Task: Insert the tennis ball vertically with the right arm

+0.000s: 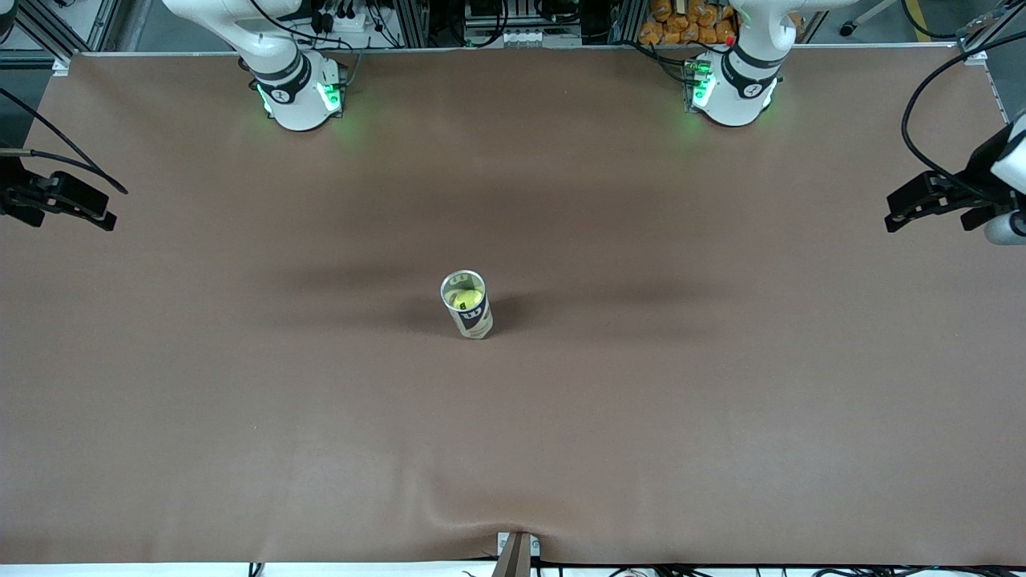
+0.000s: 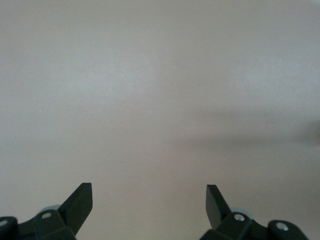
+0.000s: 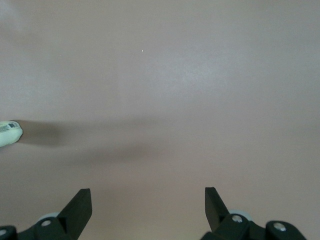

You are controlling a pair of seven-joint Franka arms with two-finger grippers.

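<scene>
My right gripper (image 3: 148, 200) hangs with its jaws wide apart and nothing between them, over bare brown counter (image 1: 240, 401) at the right arm's end. In the front view it shows as a dark shape at the counter's edge (image 1: 60, 200). My left gripper (image 2: 149, 197) is the same: jaws spread, empty, over bare counter at the left arm's end (image 1: 934, 200). The right arm waits there while the left arm moves, both well apart from the task's things.

Out in the middle of the counter stands the can (image 1: 466, 304), upright with a slight lean, its open mouth facing up. The tennis ball (image 1: 464, 300) sits inside it, yellow-green and visible through the mouth, below the rim. A dark band with printing wraps the can's side. From my right wrist camera, only the can's pale edge (image 3: 9, 133) shows at the border, with its shadow stretching across the counter beside it.
</scene>
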